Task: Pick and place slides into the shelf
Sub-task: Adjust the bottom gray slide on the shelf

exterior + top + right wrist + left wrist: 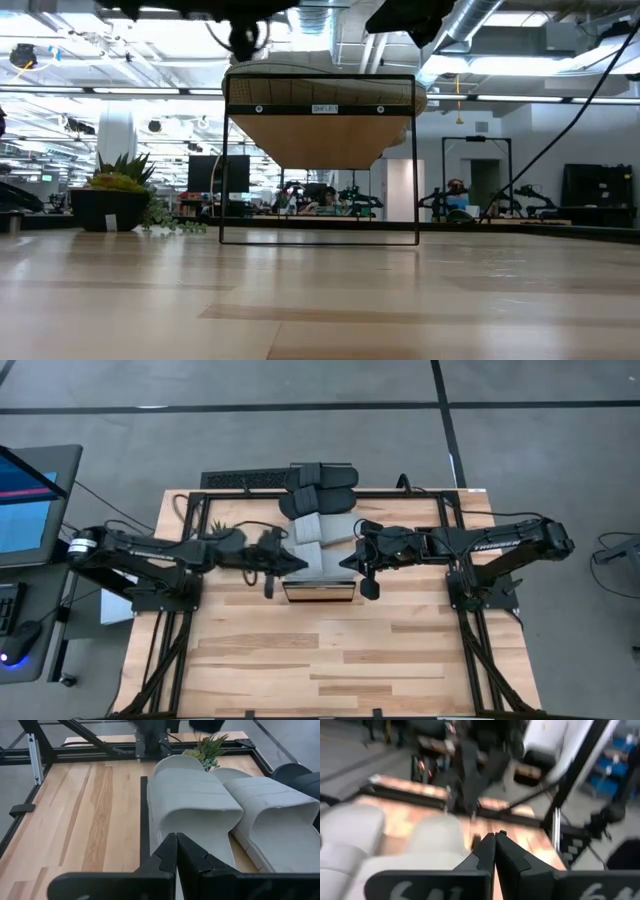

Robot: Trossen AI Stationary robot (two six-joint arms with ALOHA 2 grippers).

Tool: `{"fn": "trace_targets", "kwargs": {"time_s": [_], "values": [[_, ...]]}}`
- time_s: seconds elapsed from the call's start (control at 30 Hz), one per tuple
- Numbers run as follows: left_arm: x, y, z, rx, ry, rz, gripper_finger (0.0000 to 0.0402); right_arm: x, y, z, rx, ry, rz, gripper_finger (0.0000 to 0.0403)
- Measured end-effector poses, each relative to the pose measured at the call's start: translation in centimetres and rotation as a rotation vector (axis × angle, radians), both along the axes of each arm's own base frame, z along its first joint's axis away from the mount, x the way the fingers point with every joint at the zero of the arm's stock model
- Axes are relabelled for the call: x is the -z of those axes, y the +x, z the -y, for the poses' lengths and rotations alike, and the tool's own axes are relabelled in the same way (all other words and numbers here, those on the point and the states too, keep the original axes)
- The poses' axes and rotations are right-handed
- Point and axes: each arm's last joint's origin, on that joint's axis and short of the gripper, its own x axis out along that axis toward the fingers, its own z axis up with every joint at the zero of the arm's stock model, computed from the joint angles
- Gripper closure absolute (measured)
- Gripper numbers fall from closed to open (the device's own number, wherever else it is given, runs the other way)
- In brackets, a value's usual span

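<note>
Both pale slides (200,810) and both black slides (322,477) lie on the shelf (320,591), at the worktop's (330,660) far middle. Left pincer (494,851) and right pincer (176,851), closed and empty (flanking the shelf), risk nudging a pale slide when moving.

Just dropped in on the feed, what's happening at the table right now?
Both arms hover at the shelf in the middle of the table. The left gripper and right gripper are shut and hold nothing. Two pale grey-green slides lie side by side on top of the shelf, and two black slides sit at its far end. A small potted plant stands at the table's back edge.
</note>
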Motion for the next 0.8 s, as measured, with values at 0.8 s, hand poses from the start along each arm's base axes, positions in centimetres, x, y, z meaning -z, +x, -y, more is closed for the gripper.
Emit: {"fn": "trace_targets", "kwargs": {"time_s": [0.8], "values": [[3.5, 2.3, 0.8, 0.015, 0.011, -0.231, 0.0401, 0.0, 0.0, 0.0, -0.009, -0.015, -0.001, 0.0403]]}}
